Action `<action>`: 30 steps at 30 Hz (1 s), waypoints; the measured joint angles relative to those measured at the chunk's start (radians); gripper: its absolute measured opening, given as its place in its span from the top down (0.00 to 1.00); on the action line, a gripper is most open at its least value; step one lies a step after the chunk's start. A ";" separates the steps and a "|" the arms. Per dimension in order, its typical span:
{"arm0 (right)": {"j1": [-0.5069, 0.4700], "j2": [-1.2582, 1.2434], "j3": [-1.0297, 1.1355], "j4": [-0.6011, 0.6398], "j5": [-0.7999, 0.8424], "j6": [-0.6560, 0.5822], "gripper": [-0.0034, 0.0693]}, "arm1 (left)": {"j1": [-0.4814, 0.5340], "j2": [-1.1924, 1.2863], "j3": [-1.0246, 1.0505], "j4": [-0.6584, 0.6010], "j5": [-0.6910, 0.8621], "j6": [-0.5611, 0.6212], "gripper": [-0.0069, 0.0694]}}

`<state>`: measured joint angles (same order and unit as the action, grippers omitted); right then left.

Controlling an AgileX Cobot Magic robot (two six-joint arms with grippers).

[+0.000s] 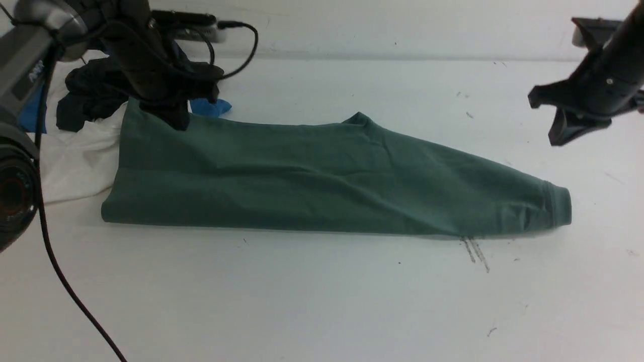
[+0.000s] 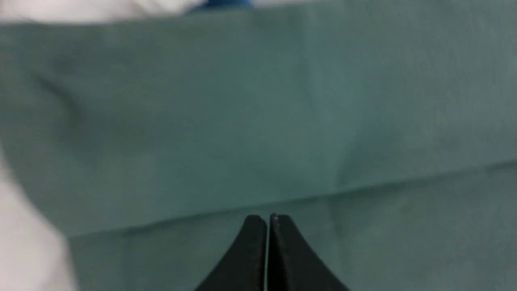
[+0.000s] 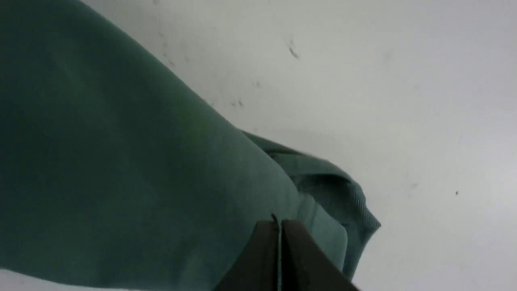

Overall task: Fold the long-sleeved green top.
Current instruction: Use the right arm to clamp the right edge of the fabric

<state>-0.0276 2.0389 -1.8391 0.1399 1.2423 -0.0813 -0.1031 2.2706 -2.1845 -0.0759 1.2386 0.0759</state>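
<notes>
The green long-sleeved top (image 1: pixel 322 181) lies folded lengthwise into a long band across the table. Its collar (image 1: pixel 358 119) peeks up at the far edge and a cuffed sleeve end (image 1: pixel 558 203) points right. My left gripper (image 1: pixel 177 120) is shut, its tips in the air above the top's far left corner. In the left wrist view its jaws (image 2: pixel 267 219) are pressed together over the green cloth (image 2: pixel 242 121), with nothing seen between them. My right gripper (image 1: pixel 553 138) hangs shut in the air above and behind the cuff. The right wrist view shows it (image 3: pixel 278 221) empty over the cuff (image 3: pixel 347 202).
A heap of other garments lies at the back left: dark charcoal (image 1: pixel 85 100), white (image 1: pixel 75 156) partly under the green top, and blue (image 1: pixel 211 106). A black cable (image 1: pixel 65 281) trails down the left side. Pen marks (image 1: pixel 475 254) show on the table (image 1: pixel 322 301) near the cuff.
</notes>
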 joint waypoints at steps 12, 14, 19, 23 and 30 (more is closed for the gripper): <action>-0.042 0.102 0.042 0.025 -0.006 0.011 0.31 | -0.040 0.156 0.026 0.038 -0.008 -0.006 0.91; -0.042 0.114 0.042 0.027 -0.006 0.023 0.28 | -0.040 0.156 0.026 0.049 -0.009 -0.009 0.91; -0.042 0.133 0.053 0.036 -0.012 0.008 0.51 | -0.040 0.156 0.026 0.052 -0.009 -0.010 0.91; -0.043 0.137 0.051 0.040 -0.013 -0.021 0.88 | -0.040 0.156 0.026 0.052 -0.009 -0.010 0.91; -0.061 0.137 0.041 0.027 -0.013 -0.021 0.93 | -0.040 0.156 0.026 0.050 -0.009 -0.010 0.91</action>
<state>-0.0882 2.1759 -1.7980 0.1665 1.2291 -0.1022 -0.1433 2.4266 -2.1581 -0.0256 1.2295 0.0662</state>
